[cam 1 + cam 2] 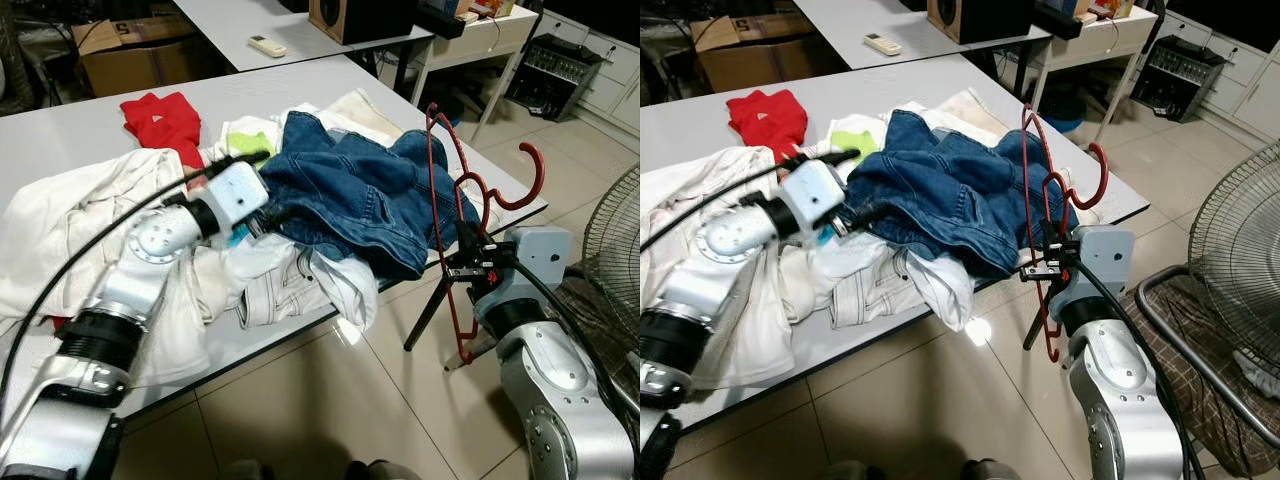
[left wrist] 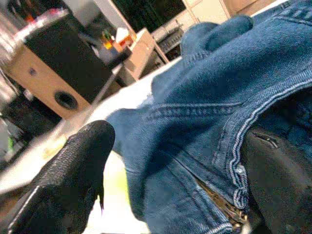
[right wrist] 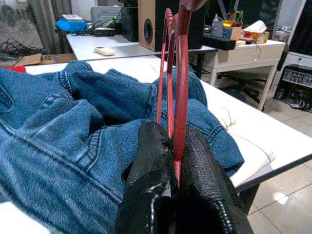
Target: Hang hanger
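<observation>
- Hanger (image 1: 455, 215) of red wire stands upright in our right hand (image 1: 470, 268), just off the surface's (image 1: 90, 135) right-hand edge, over the tiled floor (image 1: 330, 410).
- We see in the right wrist view that our right hand's two black fingers (image 3: 151, 170) are pressed together on the hanger's red wires, holding it firmly.
- Its hook curls out to the right at the top; its lower end hangs below the hand, down past the surface's edge.
- Our left hand (image 1: 245, 190) lies on the pile of clothes near the middle of the surface, at the left rim of the blue denim jeans (image 1: 370, 195).
- Its fingers are spread wide: in the left wrist view one finger (image 2: 73, 175) sits apart from the other, with a fold of denim between them. We cannot tell whether either finger touches the cloth.
- Jeans are heaped toward the surface's right corner, some of the fabric spilling over the near edge.
- White garments (image 1: 70, 215) spread along the near-left part of the surface, under our left arm.
- Red garment (image 1: 160, 118) lies toward the far edge, well apart from the hanger.
- Yellow-green cloth (image 1: 250, 145) peeks out between the white clothes and the jeans.
- Metal fan guard (image 1: 1240, 260) stands on the floor to the right of our right arm.
</observation>
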Controlling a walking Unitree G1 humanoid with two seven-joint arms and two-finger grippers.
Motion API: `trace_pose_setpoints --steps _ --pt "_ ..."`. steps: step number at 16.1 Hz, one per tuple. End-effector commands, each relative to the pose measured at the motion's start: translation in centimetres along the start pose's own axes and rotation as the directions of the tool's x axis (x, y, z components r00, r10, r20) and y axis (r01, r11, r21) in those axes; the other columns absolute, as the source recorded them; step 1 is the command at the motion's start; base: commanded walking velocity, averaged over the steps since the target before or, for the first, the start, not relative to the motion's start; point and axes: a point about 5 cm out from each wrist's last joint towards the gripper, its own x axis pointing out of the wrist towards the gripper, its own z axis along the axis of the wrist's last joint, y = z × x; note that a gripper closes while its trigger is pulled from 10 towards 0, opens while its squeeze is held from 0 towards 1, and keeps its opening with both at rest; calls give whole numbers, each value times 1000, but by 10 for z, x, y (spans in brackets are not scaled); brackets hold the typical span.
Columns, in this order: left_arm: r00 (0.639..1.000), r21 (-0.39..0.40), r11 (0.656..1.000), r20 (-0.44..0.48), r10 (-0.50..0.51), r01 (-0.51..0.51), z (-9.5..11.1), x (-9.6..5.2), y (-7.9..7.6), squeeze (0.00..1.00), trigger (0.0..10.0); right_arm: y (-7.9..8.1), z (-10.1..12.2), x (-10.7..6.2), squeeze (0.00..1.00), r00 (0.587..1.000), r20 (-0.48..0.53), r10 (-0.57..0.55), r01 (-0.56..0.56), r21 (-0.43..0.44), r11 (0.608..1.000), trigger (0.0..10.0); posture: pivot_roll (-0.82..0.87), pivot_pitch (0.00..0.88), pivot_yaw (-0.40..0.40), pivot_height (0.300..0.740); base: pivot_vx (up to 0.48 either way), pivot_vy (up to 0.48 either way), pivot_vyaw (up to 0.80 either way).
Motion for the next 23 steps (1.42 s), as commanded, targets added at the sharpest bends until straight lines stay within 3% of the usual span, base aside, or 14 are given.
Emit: trace_pose_setpoints --steps 1,4,9,10,11,12,17,23 --pt "1000 69 998 2 10 -10 3 -6 5 0 10000 -3 3 -2 0 1000 20 -17 17 -6 1000 10000 -22 46 -29 740 0 0 0" --pt "996 241 969 -81 -42 61 -5 -13 6 0 10000 -3 3 0 0 1000 27 -17 17 0 1000 10000 -13 48 -31 740 0 0 0" --pt "989 243 961 -95 -110 130 -7 -9 -10 0 10000 -4 4 1 0 999 35 -26 25 3 1000 10000 -16 49 -25 740 0 0 0" --pt "992 231 967 -95 -86 106 -7 -6 -8 0 8863 -4 4 1 0 999 37 -30 30 3 1000 10000 -16 48 -25 740 0 0 0" --pt "993 226 970 -97 -68 89 -7 -5 -5 0 1686 -5 4 1 0 999 39 -34 34 4 999 10000 -16 47 -25 740 0 0 0" --pt "993 223 972 -101 -59 80 -8 -5 -3 0 0 -5 4 1 0 999 40 -35 35 4 999 10000 -16 47 -25 740 0 0 0" --pt "985 223 974 -171 -1 39 -18 -14 9 0 0 -5 5 3 0 999 44 -32 32 2 999 10000 -11 46 -33 740 0 0 0" --pt "985 182 983 -171 21 10 -19 -13 9 0 0 -4 5 4 0 999 45 -29 29 1 1000 10000 -15 46 -32 740 0 0 0"
